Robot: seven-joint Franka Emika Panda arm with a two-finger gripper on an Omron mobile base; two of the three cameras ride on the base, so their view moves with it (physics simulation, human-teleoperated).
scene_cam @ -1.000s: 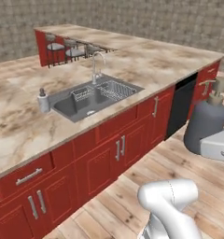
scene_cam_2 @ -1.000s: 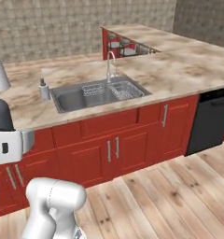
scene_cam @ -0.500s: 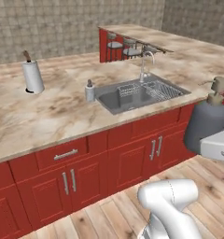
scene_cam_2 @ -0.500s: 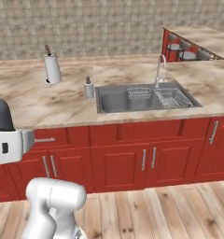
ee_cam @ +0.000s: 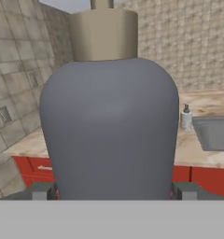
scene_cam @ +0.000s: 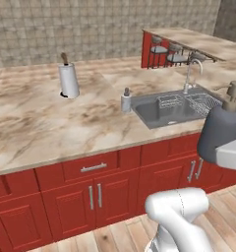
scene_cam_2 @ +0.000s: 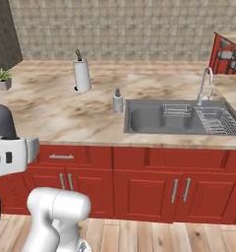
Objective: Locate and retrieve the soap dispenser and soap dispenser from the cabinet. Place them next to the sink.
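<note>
Left base view shows two soap bottles: a dark grey bottle (scene_cam: 219,132) clamped between the fingers (ee_cam: 183,190), a marbled bottle (scene_cam: 126,100) beside the sink (scene_cam: 154,111) holding a wire rack (scene_cam: 170,101).

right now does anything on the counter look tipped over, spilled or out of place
Nothing stands out. The paper-towel roll stands upright, the marbled soap dispenser stands upright at the sink's left edge, and the wire rack sits in the basin. The dark grey soap dispenser is upright at the gripper.
</note>
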